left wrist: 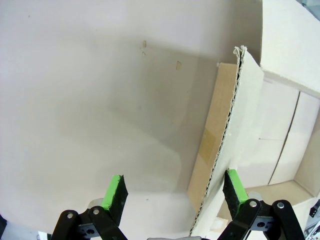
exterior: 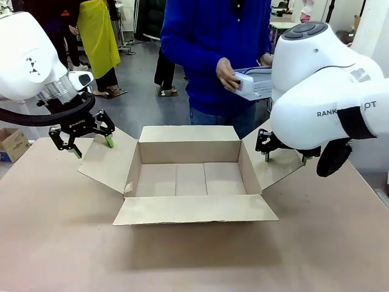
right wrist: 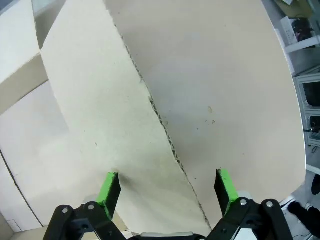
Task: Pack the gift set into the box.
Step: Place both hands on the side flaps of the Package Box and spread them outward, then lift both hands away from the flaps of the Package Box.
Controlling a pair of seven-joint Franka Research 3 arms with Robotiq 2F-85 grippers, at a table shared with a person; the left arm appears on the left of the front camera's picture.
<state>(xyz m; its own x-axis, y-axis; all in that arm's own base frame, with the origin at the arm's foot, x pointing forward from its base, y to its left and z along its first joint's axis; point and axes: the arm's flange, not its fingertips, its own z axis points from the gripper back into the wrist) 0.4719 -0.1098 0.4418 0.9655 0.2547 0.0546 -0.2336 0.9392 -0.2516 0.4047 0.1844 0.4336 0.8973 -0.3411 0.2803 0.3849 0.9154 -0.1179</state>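
Observation:
The brown carton [exterior: 188, 176] stands open in the middle of the table, all its flaps spread outward. My left gripper [exterior: 94, 149] hangs open over the left flap [exterior: 103, 161]; in the left wrist view the left gripper [left wrist: 175, 190] straddles that flap's corrugated edge [left wrist: 222, 150]. My right gripper [exterior: 285, 160] is open over the right flap [exterior: 276, 164], and the right wrist view shows the right gripper [right wrist: 167, 192] astride this flap's edge [right wrist: 160, 120]. Beyond the table a person in a blue sweater holds the gift set [exterior: 249, 85], with a white box against a pale tray; the pouch is hidden.
A small cardboard box with blue print [exterior: 12, 145] sits past the table's left edge. The bare table top [exterior: 194, 261] stretches in front of the carton. The person stands close behind the far flap [exterior: 188, 134]. Other people stand farther back on the left.

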